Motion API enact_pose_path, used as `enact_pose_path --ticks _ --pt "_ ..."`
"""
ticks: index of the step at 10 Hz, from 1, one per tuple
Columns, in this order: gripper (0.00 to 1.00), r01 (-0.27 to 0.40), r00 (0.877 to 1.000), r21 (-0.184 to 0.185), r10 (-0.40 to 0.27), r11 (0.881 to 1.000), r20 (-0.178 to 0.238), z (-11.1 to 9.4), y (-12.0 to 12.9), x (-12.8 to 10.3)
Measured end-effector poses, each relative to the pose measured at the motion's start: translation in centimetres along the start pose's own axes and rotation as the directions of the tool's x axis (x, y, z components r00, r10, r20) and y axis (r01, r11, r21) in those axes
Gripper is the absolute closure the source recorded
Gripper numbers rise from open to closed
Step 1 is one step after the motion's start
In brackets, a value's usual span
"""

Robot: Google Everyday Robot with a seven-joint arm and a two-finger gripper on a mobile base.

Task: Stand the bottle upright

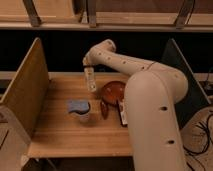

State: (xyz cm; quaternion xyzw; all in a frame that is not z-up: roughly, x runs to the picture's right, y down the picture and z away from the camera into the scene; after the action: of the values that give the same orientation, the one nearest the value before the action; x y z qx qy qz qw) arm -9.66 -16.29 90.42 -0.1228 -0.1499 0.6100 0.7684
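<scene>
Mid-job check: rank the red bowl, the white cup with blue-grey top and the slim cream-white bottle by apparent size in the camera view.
1. Round red bowl.
2. White cup with blue-grey top, nearer the camera, so its lead is unsure.
3. Slim cream-white plastic bottle, directly below the gripper over the wooden table's back.

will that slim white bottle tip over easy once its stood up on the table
Probably yes. The bottle is tall and narrow, so its base is small and a sideways nudge could topple it. It looks like small plastic, so likely light. It sits near upright under the gripper, beside the red bowl. If it falls on the flat wooden table, it may roll.
</scene>
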Motion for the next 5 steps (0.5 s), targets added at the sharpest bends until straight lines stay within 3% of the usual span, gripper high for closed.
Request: enact_pose_path --ticks 2,5 --pt "1.0 0.041 0.998 0.001 -0.041 0.999 0.038 -0.9 -0.6 1.2" --pt "1.0 0.054 0.992 -0.051 -0.048 0.997 0.117 -1.4 -0.1 1.8"
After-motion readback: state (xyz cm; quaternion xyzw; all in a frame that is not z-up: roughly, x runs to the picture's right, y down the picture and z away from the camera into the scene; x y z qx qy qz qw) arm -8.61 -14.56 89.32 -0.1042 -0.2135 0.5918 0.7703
